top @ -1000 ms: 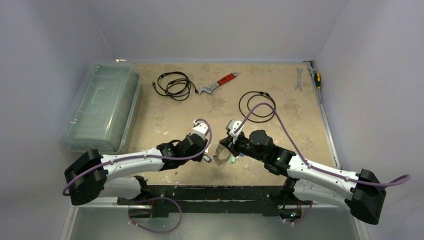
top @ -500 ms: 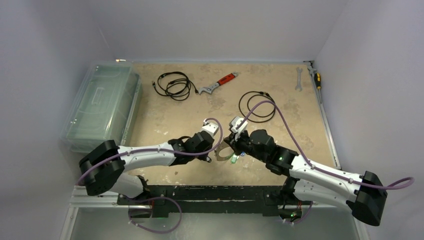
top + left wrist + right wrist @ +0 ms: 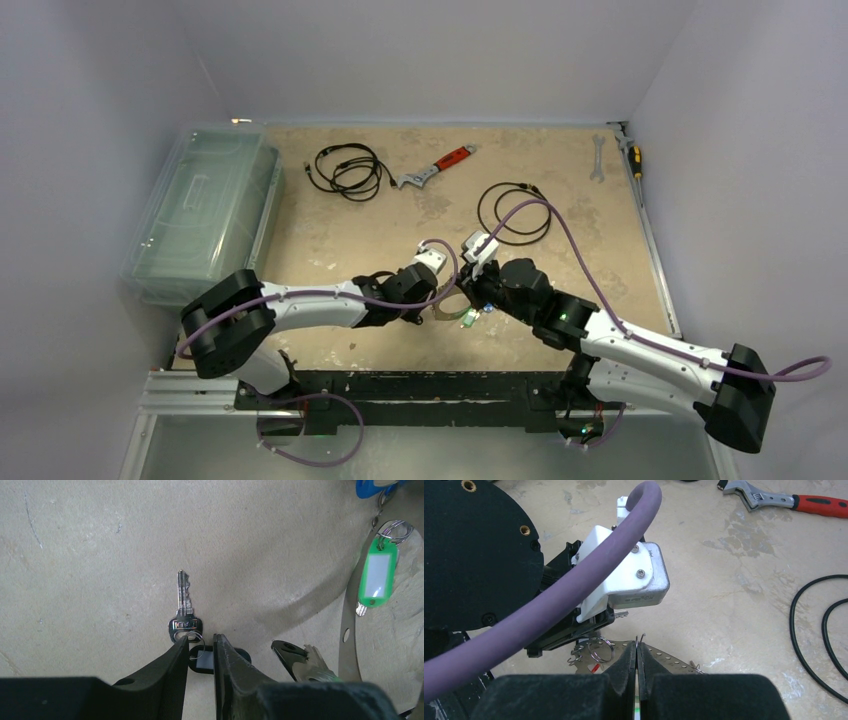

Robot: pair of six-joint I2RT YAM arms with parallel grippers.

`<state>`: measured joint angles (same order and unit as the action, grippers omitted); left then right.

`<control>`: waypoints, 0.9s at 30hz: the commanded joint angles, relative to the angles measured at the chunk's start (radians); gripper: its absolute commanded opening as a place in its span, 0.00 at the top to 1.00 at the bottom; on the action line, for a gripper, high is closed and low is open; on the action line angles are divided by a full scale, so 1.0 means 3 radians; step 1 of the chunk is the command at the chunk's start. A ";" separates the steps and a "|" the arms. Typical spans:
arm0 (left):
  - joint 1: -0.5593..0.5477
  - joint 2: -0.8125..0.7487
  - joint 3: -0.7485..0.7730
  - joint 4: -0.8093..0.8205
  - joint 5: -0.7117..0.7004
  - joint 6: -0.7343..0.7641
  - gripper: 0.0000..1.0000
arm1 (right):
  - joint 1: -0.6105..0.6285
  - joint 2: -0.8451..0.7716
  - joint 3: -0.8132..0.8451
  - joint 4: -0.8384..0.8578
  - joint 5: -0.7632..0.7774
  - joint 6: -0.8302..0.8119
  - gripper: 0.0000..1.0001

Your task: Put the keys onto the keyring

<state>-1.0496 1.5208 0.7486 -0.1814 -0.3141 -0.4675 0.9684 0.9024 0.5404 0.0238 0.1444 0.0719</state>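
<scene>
A silver key [image 3: 184, 611] lies flat on the table, joined by a small split ring to a black tag [image 3: 202, 660]. My left gripper [image 3: 201, 640] stands over that tag, its jaws a narrow gap apart on either side of it. Right of it lies another dark-headed key [image 3: 300, 657]. The keyring [image 3: 345, 630] is a grey perforated band curving up the right side, with a green-tagged key [image 3: 378, 575] and a blue tag [image 3: 370, 486] hanging from it. My right gripper [image 3: 637, 647] is shut on the keyring [image 3: 669, 656] at a thin wire end. From above, both grippers meet at the keyring [image 3: 450, 308].
A red-handled wrench [image 3: 437, 168] and two black cable coils [image 3: 345, 170] [image 3: 513, 212] lie farther back. A clear plastic box [image 3: 205, 215] stands at the left. A spanner [image 3: 597, 158] and a screwdriver [image 3: 633, 155] sit at the back right edge.
My left arm has reached rightward to the keyring and its jaws have narrowed. The right gripper has stayed shut, shifting only slightly.
</scene>
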 commanded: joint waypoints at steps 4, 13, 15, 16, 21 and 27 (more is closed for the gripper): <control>-0.0047 0.0042 0.0131 0.0009 -0.0025 0.0045 0.81 | -0.0001 0.0019 0.0124 -0.0131 0.0076 0.0057 1.00; -0.0055 0.0109 0.0108 0.0016 -0.0108 0.0034 0.90 | -0.0001 0.0018 0.0129 -0.0152 0.0071 0.0057 1.00; -0.0055 0.0116 0.0101 0.0010 -0.0122 0.0034 0.91 | -0.0001 0.0028 0.0134 -0.0151 0.0070 0.0057 1.00; -0.0055 0.0116 0.0090 0.0011 -0.0127 0.0037 0.92 | -0.0001 0.0032 0.0136 -0.0151 0.0066 0.0057 1.00; -0.0055 0.0047 0.0038 0.0049 -0.0139 0.0035 1.00 | -0.0001 0.0058 0.0139 -0.0151 0.0051 0.0052 1.00; -0.0055 -0.0208 0.0033 0.0020 -0.0065 0.0072 1.00 | 0.0000 0.0041 0.0137 -0.0125 0.0000 0.0029 1.00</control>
<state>-1.0618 1.5368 0.7547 -0.1822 -0.3416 -0.4664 0.9684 0.9134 0.5507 0.0132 0.1432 0.0784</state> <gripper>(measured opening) 0.004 0.005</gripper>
